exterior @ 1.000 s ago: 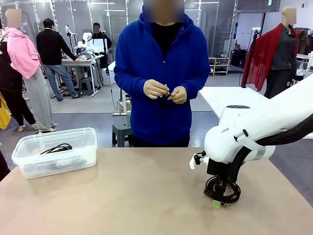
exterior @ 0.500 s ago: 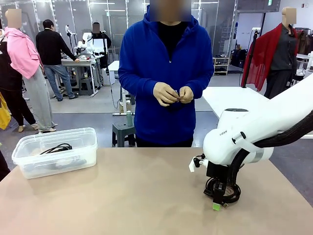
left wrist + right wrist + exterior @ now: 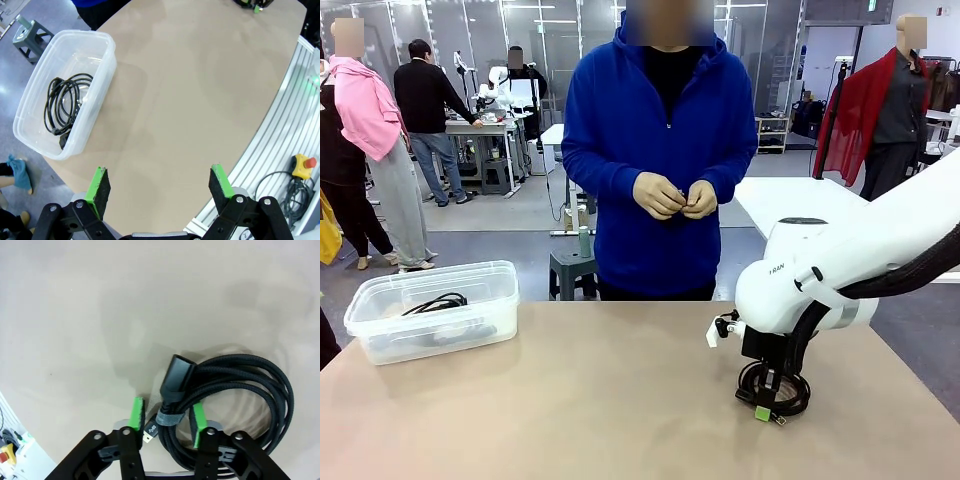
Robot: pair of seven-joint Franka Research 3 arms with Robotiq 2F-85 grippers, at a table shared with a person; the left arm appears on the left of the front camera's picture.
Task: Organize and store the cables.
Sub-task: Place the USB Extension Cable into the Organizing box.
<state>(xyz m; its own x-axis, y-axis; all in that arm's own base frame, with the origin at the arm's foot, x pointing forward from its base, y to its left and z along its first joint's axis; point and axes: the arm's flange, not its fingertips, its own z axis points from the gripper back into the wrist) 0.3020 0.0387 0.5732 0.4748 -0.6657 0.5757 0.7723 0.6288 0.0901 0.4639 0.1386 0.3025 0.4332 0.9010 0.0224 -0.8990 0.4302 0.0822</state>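
right wrist view — right gripper (image 3: 167, 409) jaws pinch the coiled cable (image 3: 235, 372) at its strap.

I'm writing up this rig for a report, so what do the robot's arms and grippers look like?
The right arm is glossy white with rounded joints, small dark lettering and a black hose running along it. The left gripper and right gripper are black linkages with visible bolts, each finger ending in a bright green pad.
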